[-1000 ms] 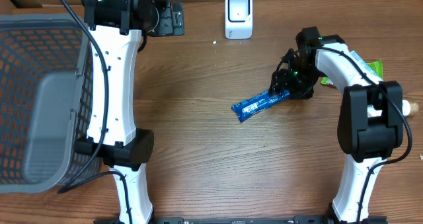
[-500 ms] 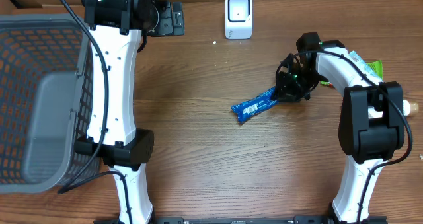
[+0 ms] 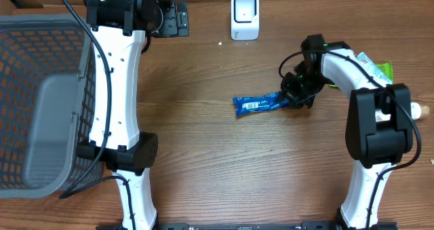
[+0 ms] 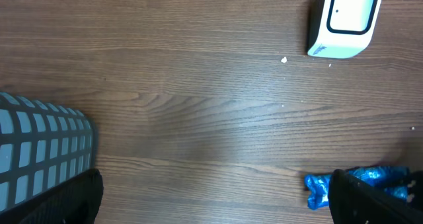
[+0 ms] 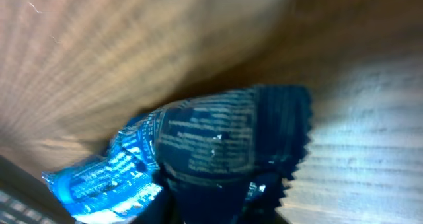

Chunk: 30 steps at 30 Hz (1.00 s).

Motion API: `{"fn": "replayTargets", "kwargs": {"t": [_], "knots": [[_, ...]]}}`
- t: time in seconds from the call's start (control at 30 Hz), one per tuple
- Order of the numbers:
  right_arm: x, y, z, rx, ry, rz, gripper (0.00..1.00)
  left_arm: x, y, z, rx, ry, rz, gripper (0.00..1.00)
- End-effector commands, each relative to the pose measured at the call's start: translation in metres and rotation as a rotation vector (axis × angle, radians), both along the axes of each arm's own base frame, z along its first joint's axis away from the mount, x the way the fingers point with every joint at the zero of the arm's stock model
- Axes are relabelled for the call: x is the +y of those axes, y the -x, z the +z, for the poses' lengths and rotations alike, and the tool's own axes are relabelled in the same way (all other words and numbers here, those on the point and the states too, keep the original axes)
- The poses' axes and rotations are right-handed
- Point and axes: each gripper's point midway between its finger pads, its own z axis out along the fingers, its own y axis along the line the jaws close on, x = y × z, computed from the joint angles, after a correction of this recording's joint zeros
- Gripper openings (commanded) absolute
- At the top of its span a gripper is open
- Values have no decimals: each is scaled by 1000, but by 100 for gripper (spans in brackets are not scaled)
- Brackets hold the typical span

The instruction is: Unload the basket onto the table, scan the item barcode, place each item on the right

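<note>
The blue snack bar (image 3: 260,104) has swung from slanted to nearly level, just right of desk centre. One basket (image 3: 41,53) sits at 9 o'clock; your left fingers (image 4: 73,201) gape wide, empty. One scanner (image 3: 245,16) stands at 12. Your right fingers (image 3: 298,96) pinch the bar's 3 o'clock end: lift it, barcode facing the scanner. One green packet (image 3: 381,70) at 2.

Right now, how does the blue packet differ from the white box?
The blue packet is long and crinkly; the white scanner is boxy and smooth. The right gripper has its jaws on the packet's end; nothing touches the scanner. Both are on the wooden table.
</note>
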Motion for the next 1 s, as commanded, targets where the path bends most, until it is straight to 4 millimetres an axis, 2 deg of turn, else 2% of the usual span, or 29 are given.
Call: {"fn": "replayTargets", "kwargs": {"t": [0.0,0.1,0.2,0.27,0.4,0.5,0.6,0.73,0.83,0.97], "knots": [[13,24,-7,33,-14,133,27,6,-2,-1,-1,-11,15,100],[16,29,1,-1,-48,255,27,6,-2,-1,-1,-11,15,100],[15,21,18,-50,-67,331,31,6,-2,-1,-1,-11,15,100],[12,11,34,-100,-66,387,42,6,-2,-1,-1,-11,15,100],[-5,-10,61,-158,59,428,71,6,-2,-1,-1,-11,15,100],[-15,-25,80,-215,133,458,79,6,-2,-1,-1,-11,15,100],[-1,-33,95,-328,74,605,78,6,-2,-1,-1,-11,15,100],[35,-28,97,-426,-36,787,79,6,-2,-1,-1,-11,15,100],[59,-9,89,-414,-66,887,78,6,-2,-1,-1,-11,15,100],[89,29,71,-336,-99,988,70,6,-2,-1,-1,-11,15,100]]}}
